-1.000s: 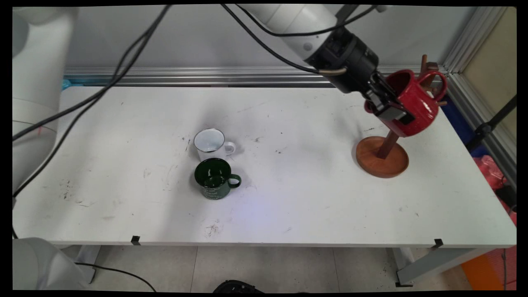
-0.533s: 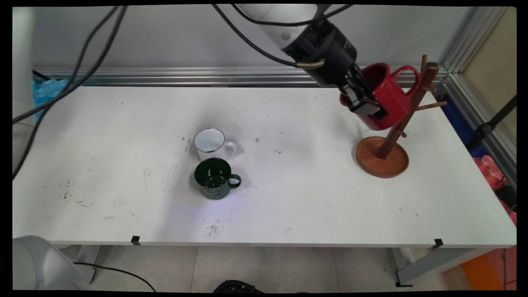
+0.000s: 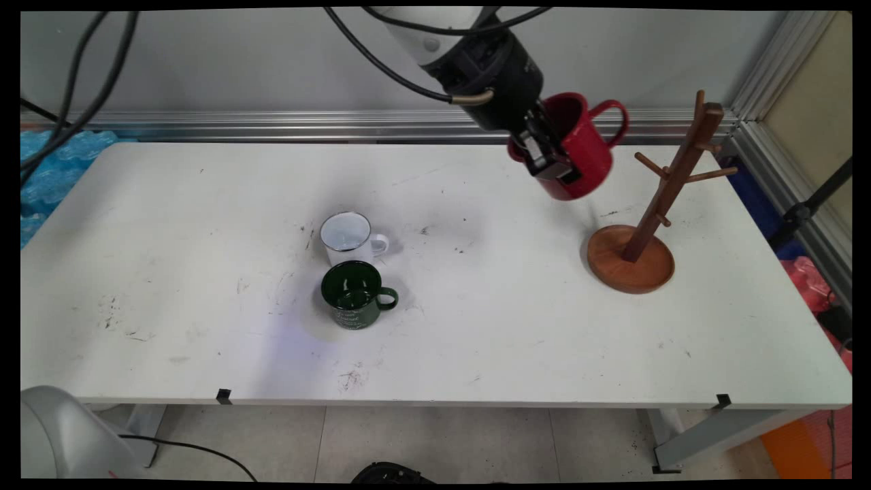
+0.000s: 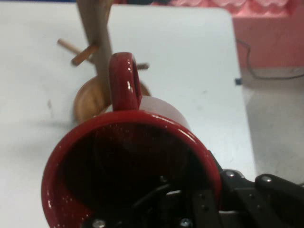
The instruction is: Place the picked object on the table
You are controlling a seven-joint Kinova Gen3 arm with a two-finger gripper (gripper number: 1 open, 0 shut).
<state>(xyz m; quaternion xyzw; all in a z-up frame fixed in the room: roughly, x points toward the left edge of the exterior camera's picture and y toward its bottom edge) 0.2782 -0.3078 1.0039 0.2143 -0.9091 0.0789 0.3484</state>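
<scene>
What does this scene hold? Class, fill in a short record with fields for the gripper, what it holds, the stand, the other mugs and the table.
gripper: black gripper, in the air, shut on the red mug's wall
held: red mug, tilted, handle towards the stand, clear of its pegs
stand: wooden mug stand, right side of the table, pegs bare
other mugs: white mug and green mug, upright, close together near the middle, white one farther back
table: white table, scuffed
</scene>
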